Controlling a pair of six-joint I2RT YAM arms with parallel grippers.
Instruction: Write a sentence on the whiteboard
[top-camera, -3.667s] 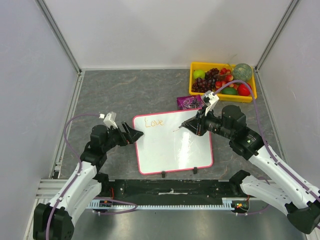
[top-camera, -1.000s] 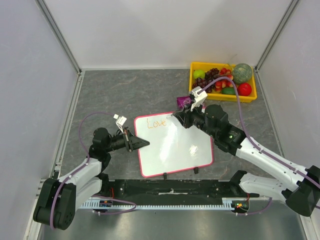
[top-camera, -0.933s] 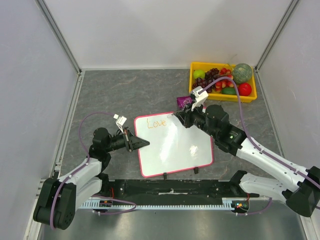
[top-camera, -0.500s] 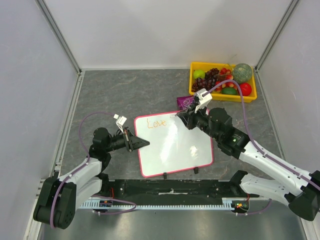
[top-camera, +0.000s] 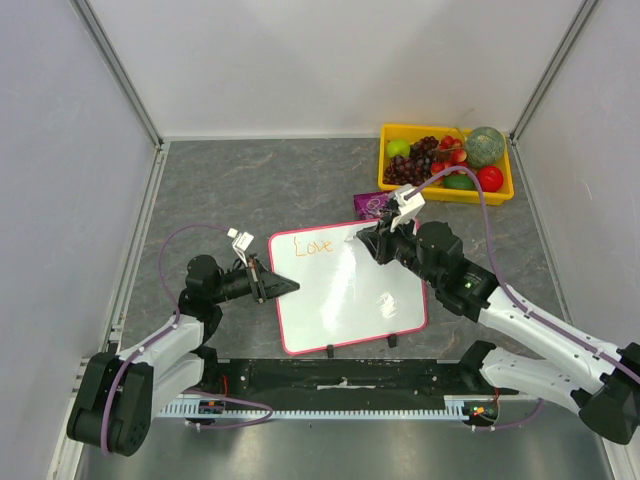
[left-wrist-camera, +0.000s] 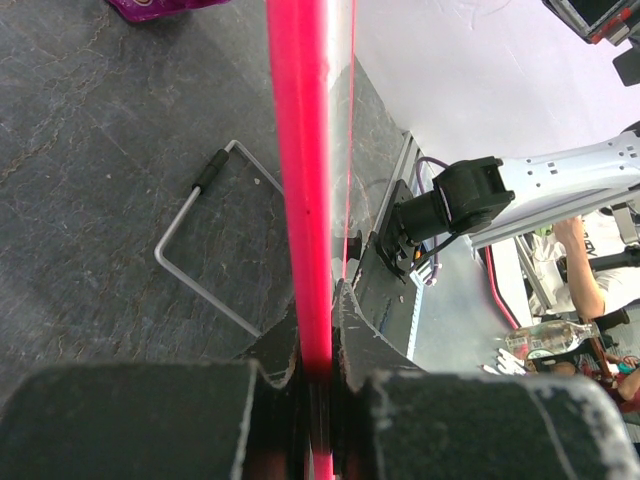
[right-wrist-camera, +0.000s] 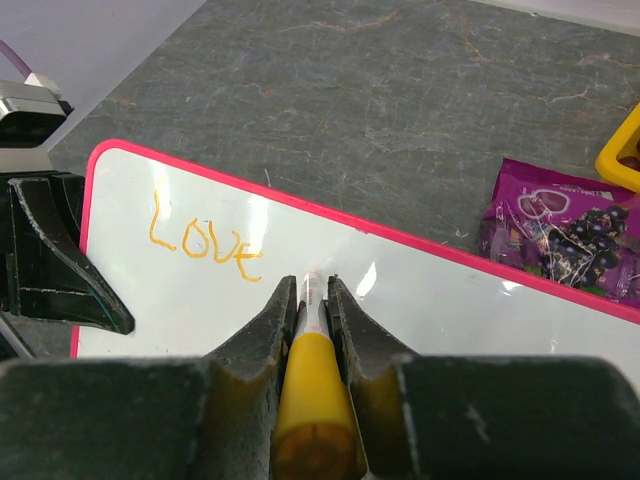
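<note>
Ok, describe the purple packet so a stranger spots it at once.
Find the yellow fruit bin at the far right. Just in front of its left end, toward the whiteboard, lies the purple packet: flat, printed with dark berries, unlike the loose fruit in the bin.

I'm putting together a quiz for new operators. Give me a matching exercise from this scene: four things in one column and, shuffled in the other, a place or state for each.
Column one:
1. left claw
2. right claw
3. purple packet
4. yellow bin

Column two:
a. holds fruit at the far right
b. shut on the marker
c. lies just past the whiteboard's far edge
d. shut on the whiteboard's frame

Pairs: 1-d, 2-b, 3-c, 4-a.
</note>
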